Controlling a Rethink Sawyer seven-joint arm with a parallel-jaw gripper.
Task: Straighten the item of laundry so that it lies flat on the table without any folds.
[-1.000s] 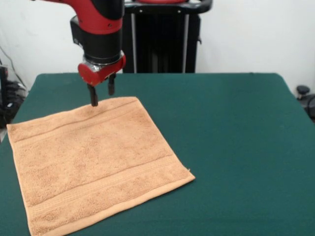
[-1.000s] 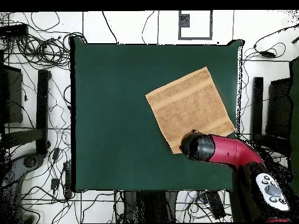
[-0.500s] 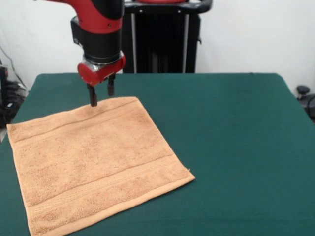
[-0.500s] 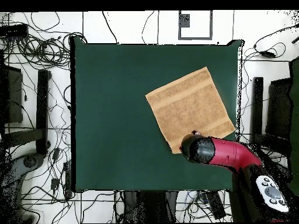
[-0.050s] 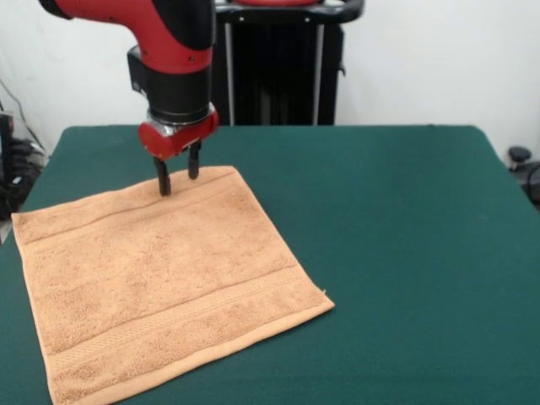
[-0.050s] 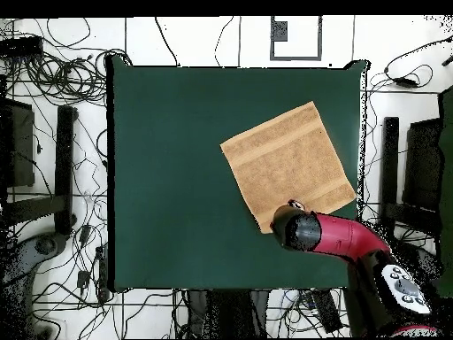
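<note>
One light orange-tan terry-cloth hand towel (image 5: pixel 160 278) lies spread flat on the dark green felt-covered table (image 5: pixel 405 219), apparently fold-free. At its far edge the red and black gripper (image 5: pixel 177 172) hangs, jaws fully open and empty, probably because it is coming down to grasp the towel.

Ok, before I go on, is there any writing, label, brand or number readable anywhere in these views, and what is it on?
None that can be read.
The towel shows only woven bands, no tag or print.
The table is plain green cloth.
The arm is plain red and black above the gripper; the light buttons near its base are too small to make out any marks.
</note>
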